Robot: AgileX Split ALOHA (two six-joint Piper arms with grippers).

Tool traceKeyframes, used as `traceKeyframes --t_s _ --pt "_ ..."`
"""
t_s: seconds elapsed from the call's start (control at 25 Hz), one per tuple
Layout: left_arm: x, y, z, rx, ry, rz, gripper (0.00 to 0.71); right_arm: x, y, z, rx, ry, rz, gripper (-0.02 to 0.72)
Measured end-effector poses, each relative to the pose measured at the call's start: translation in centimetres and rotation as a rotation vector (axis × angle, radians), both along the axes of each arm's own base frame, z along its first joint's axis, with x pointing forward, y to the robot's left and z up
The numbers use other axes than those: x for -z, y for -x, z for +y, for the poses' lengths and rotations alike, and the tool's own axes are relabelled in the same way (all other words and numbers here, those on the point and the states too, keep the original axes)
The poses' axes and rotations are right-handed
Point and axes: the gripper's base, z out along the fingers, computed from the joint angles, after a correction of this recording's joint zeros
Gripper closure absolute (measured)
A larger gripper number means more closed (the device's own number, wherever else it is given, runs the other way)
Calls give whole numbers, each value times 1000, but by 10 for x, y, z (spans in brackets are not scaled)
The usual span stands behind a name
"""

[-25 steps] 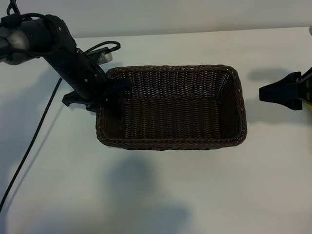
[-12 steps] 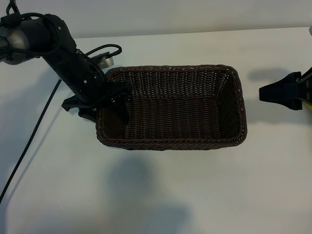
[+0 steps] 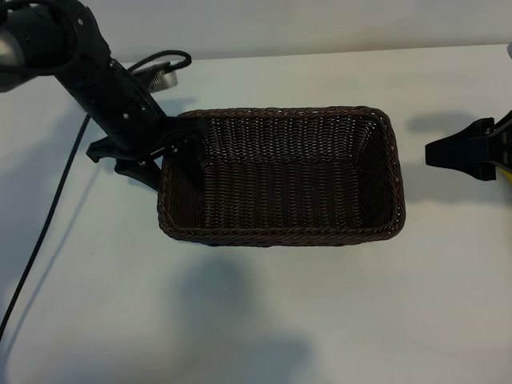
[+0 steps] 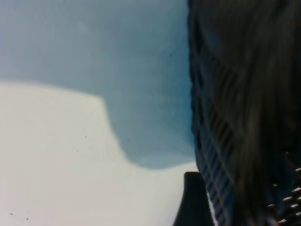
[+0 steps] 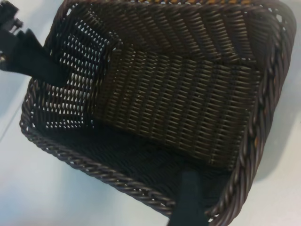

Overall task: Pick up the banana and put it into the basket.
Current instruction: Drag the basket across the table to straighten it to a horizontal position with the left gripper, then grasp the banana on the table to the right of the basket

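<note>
Nothing altered on the white desk (image 3: 264, 320) itself. No shift in the basket (image 3: 280, 236) either: same spot between the two arms, same heading as a second ago.

The real change is at the left gripper (image 3: 164, 150). A second ago sat low at the basket's left end, narrower, one finger down inside the wall (seemingly pinching the wicker). Now spread wide and lifted, drawn back toward the outer side, one finger above the rim and the other outside it. Holding nothing. Seen from its own wrist: only the dark weave (image 4: 235, 117) close by and bare desk next to it.

No movement at the right gripper (image 3: 448, 152): parked well to the basket's right, fingers open and empty, aimed at the basket.

Meaning for the task, as a judgement: looks like a nudge or steadying of the basket just finished, not a delivery. Basket floor bare in both the exterior and right wrist views (image 5: 178, 108), so the pick-up not yet done.

Long axis of the basket: left to right in the exterior view, one short end toward each arm, mouth straight up.

Banana: nowhere clearly in view. Only a thin yellow sliver (image 3: 506, 173) at the picture's edge under the right arm; cannot tell whether banana, so heading and axis unknown.
</note>
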Motion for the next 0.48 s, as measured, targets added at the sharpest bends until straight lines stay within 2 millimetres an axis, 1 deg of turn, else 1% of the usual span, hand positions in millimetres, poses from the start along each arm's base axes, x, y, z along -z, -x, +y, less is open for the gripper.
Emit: traceKeyframes --t_s 0.32,0.48 --pt "-21 -8 6 34 -90 -15 134 0 0 0 0 0 0 120" --pt "-42 -19 5 18 -86 -77 135 0 0 0 0 0 0 120"
